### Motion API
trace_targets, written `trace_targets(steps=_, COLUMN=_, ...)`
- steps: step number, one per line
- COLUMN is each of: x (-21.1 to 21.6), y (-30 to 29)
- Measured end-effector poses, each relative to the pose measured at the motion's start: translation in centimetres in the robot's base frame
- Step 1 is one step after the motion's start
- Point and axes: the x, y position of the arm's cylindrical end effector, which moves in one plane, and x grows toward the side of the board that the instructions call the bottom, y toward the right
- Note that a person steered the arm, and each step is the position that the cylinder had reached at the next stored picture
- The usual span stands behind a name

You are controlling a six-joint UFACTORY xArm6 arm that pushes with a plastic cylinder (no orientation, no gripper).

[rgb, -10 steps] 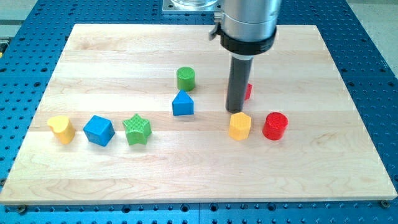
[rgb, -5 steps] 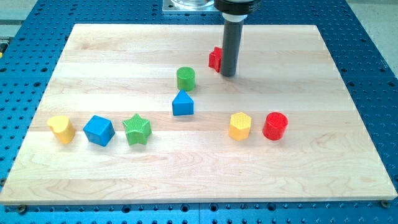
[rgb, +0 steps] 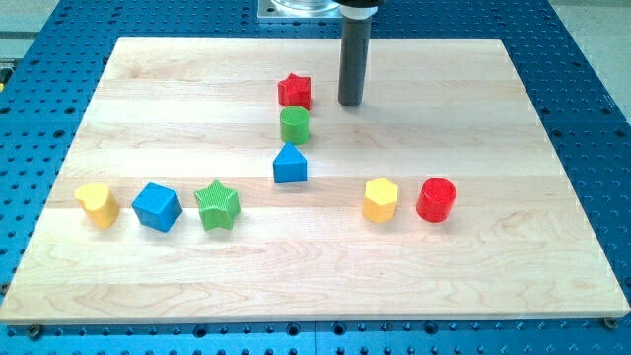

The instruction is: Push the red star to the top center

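The red star (rgb: 294,91) lies near the view's top, a little left of centre, just above the green cylinder (rgb: 294,125). My tip (rgb: 350,103) stands on the board to the right of the red star, a short gap apart from it. The rod rises straight up out of the view's top.
A blue triangular block (rgb: 289,164) lies below the green cylinder. A yellow hexagon (rgb: 380,200) and a red cylinder (rgb: 436,199) lie at the right of centre. A yellow heart (rgb: 97,204), a blue cube (rgb: 157,206) and a green star (rgb: 217,205) line up at the left.
The red star has slid up and to the left, from beside the yellow hexagon's upper side to above the green cylinder. My tip moved up and slightly left with it.
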Motion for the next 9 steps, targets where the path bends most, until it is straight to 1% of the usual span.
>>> trace_targets(steps=2, x=-0.2, y=0.7)
trace_targets(steps=3, x=-6.6, y=-4.2)
trace_targets(steps=4, x=-5.2, y=-9.6)
trace_targets(steps=5, x=-4.8, y=-7.8)
trace_targets(steps=6, x=-2.8, y=-5.2)
trace_targets(steps=7, x=0.7, y=-4.7)
trace_targets(steps=9, x=5.6, y=-3.3)
